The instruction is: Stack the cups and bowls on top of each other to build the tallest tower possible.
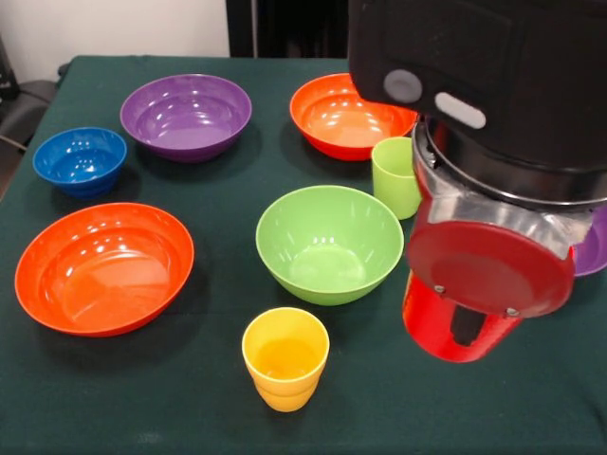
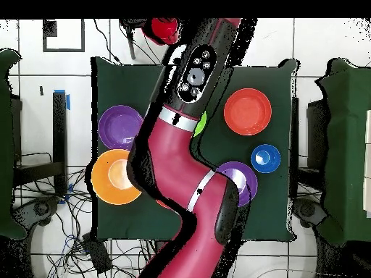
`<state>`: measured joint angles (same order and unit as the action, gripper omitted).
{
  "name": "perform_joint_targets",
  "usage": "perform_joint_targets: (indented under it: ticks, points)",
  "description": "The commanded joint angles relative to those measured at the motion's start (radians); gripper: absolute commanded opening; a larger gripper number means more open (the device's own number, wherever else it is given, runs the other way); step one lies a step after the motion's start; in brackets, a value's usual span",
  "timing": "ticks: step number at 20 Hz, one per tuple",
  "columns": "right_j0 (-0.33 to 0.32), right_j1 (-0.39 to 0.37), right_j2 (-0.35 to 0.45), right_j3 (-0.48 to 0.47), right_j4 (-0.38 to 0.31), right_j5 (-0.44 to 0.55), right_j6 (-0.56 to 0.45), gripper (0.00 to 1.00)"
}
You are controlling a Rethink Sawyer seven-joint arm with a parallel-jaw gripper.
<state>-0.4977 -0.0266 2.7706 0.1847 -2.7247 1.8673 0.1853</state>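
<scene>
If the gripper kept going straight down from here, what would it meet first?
A red cup sits right under the wrist, seemingly at the tip already. Below it only bare tablecloth shows, but from overhead it is past the table's edge, so probably the floor. Depth is unclear.

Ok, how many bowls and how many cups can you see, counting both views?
Bowls: 7 (purple bowl, second purple bowl, large red-orange bowl, other red-orange bowl, orange bowl, green bowl, blue bowl)
Cups: 3 (yellow cup, green cup, red cup under the arm)
Total: 10
</scene>
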Motion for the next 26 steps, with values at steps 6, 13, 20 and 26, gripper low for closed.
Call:
perform_joint_targets:
  ticks: [6,13,20,26]
  points:
    - [-0.034,-0.084,-0.332,0.042,0.298,0.160,0.228,0.00]
    - [-0.046,-0.105,-0.441,0.033,0.409,0.159,0.195,0.00]
    - [-0.056,-0.122,-0.507,0.022,0.466,0.162,0.142,0.00]
    - [-0.071,-0.133,-0.575,0.036,0.523,0.161,0.101,0.00]
